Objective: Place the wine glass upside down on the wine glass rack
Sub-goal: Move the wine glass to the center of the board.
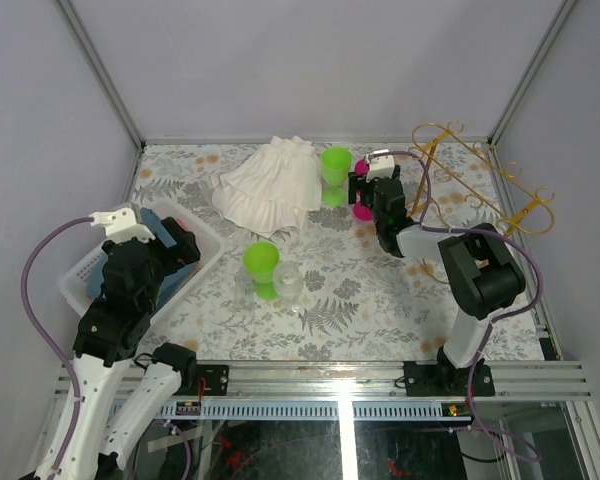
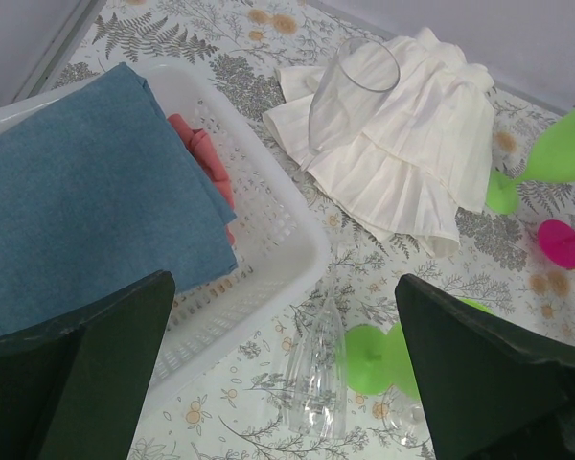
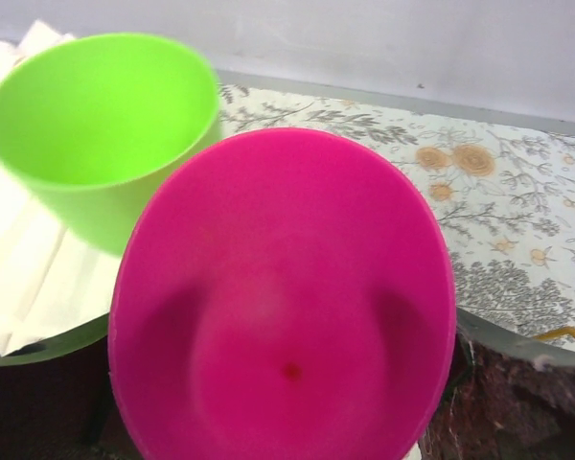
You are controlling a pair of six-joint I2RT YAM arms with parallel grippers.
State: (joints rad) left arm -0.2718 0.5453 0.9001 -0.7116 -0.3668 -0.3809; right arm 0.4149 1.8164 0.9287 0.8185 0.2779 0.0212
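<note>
Right wrist: your right gripper (image 1: 362,190) clasps the pink wine glass (image 3: 287,307) by its bowl, presumably for inverting onto the gold rack (image 1: 523,212); left gripper (image 2: 286,374) hangs open.

I read this as a robotics lab cell: bare grey panels (image 1: 310,60), aluminium rail (image 1: 330,380) along the table's (image 1: 350,320) near edge.

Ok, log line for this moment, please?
right gripper: closed on pink wine glass bowl | left gripper: open, over white basket | wine glass rack: no glass hung yet
</note>
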